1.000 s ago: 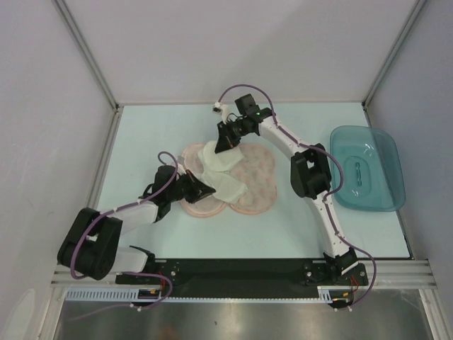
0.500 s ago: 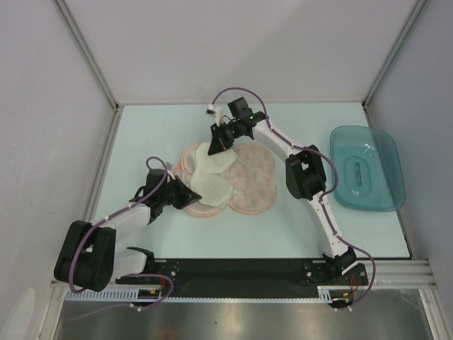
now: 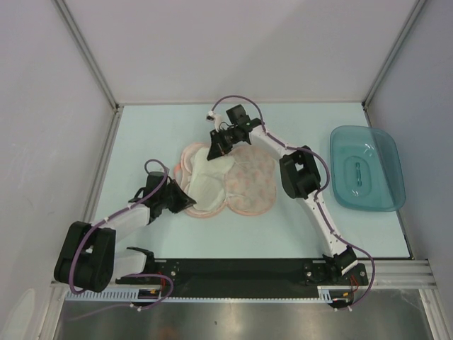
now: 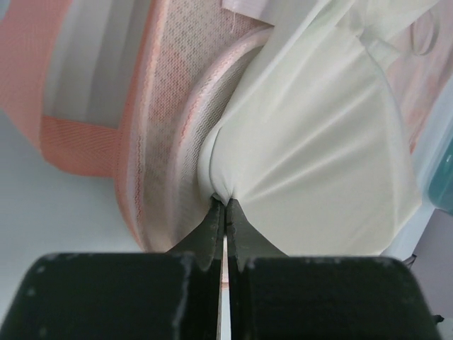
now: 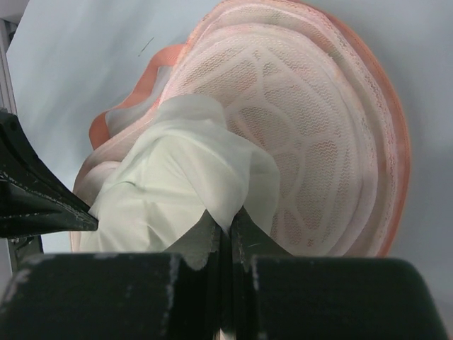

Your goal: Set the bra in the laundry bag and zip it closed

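Observation:
The peach-pink laundry bag (image 3: pixel 244 185) lies open on the table's middle, both halves spread. The white bra (image 3: pixel 205 180) lies in its left half, on the pale mesh lining (image 5: pixel 311 142). My left gripper (image 3: pixel 187 202) is shut on the bra's near edge (image 4: pixel 311 156) at the bag's left rim (image 4: pixel 163 142). My right gripper (image 3: pixel 212 147) is shut on the bra's far edge (image 5: pixel 184 177) at the bag's back rim. The left gripper's fingers (image 5: pixel 42 205) show at the left of the right wrist view.
A translucent teal plastic tray (image 3: pixel 366 168) stands at the right of the table. Grey walls close in the table on the left, back and right. The black rail with both arm bases (image 3: pixel 241 273) runs along the near edge.
Both grippers have carried the bra left and down, from over the bag's middle into its left half. The left gripper drew back towards the left; the right gripper moved left.

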